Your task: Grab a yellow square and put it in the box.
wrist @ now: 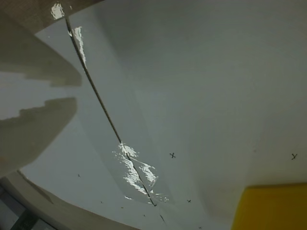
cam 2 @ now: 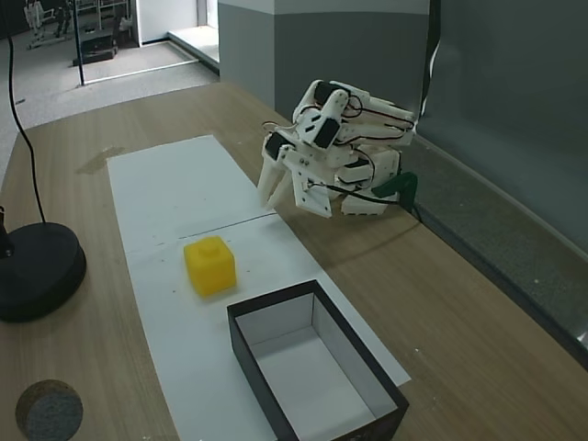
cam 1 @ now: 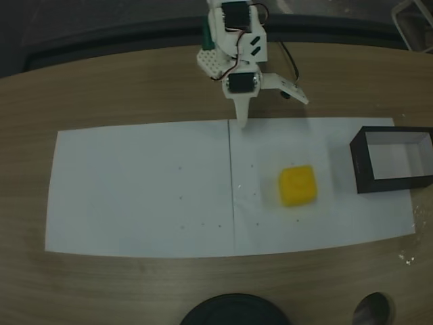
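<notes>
The yellow square (cam 1: 298, 185) lies on white paper right of the middle in a fixed view, with bare paper all around it. It appears again in the other fixed view (cam 2: 209, 265) and at the bottom right corner of the wrist view (wrist: 271, 208). The box (cam 1: 357, 162) stands empty at the paper's right end, and sits nearest the camera in another fixed view (cam 2: 250, 367). My gripper (cam 1: 273, 112) hangs low by the paper's far edge, behind and left of the yellow square. Its jaws are open with nothing between them (cam 2: 280, 200) (wrist: 76, 92).
Two taped white paper sheets (cam 1: 135, 189) cover the middle of the wooden table. A black round lamp base (cam 2: 37, 271) and a small dark disc (cam 2: 48, 411) sit near the table's front edge. The arm's base (cam 2: 367, 197) stands at the back.
</notes>
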